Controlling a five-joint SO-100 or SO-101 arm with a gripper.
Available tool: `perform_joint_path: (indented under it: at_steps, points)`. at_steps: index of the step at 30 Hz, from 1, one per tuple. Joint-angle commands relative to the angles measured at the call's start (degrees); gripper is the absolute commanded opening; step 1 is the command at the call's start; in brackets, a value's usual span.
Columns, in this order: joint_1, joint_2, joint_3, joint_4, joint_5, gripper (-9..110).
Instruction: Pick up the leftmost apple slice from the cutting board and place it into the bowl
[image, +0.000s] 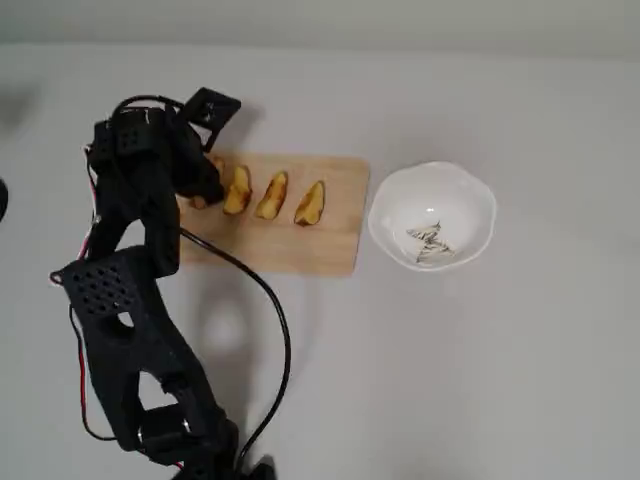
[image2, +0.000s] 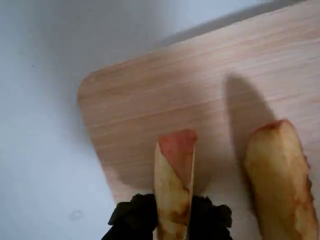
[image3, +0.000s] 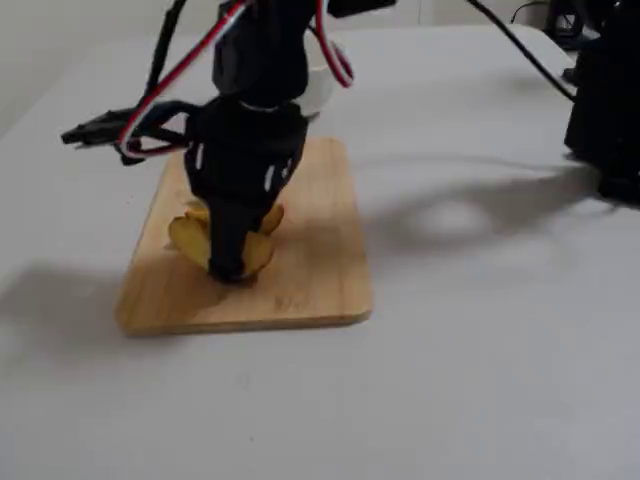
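Apple slice (image2: 174, 187) stands on edge between your fingers (image2: 134, 216) at the near-left end of the cutting board (image2: 150, 110) in the wrist view, its red skin tip pointing away from the camera and its long axis running straight out from the grip. The fingers are closed narrow on its lower end, one dark pad on either flank, so you hold it across its thin width. A neighbouring slice (image2: 280, 175) lies just beside it on the right of that view, apart from the one you hold. In the overhead view the gripper (image: 205, 190) covers the slice at the board's left end, and the bowl (image: 432, 216) sits off the board's opposite end on the tabletop (image: 500, 380), past three more slices. Your carry therefore probably needs a lift clear first, then a sweep along the board's length.
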Motion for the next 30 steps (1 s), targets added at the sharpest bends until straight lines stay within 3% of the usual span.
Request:
perform_joint_path:
  at_steps: [1, 5, 10, 19, 25, 30]
  points:
    - [-2.46, -3.96, -20.74, 8.61, 4.92, 0]
    - [-1.23, -16.44, -57.39, 20.65, 12.83, 0]
    - [7.82, -10.11, -57.48, 23.64, 27.69, 0]
    - [38.14, -7.82, -56.95, 32.17, 50.01, 0]
    - [52.21, -9.05, -56.95, 32.17, 50.71, 0]
    - [55.37, -12.92, -56.87, 32.17, 48.25, 1]
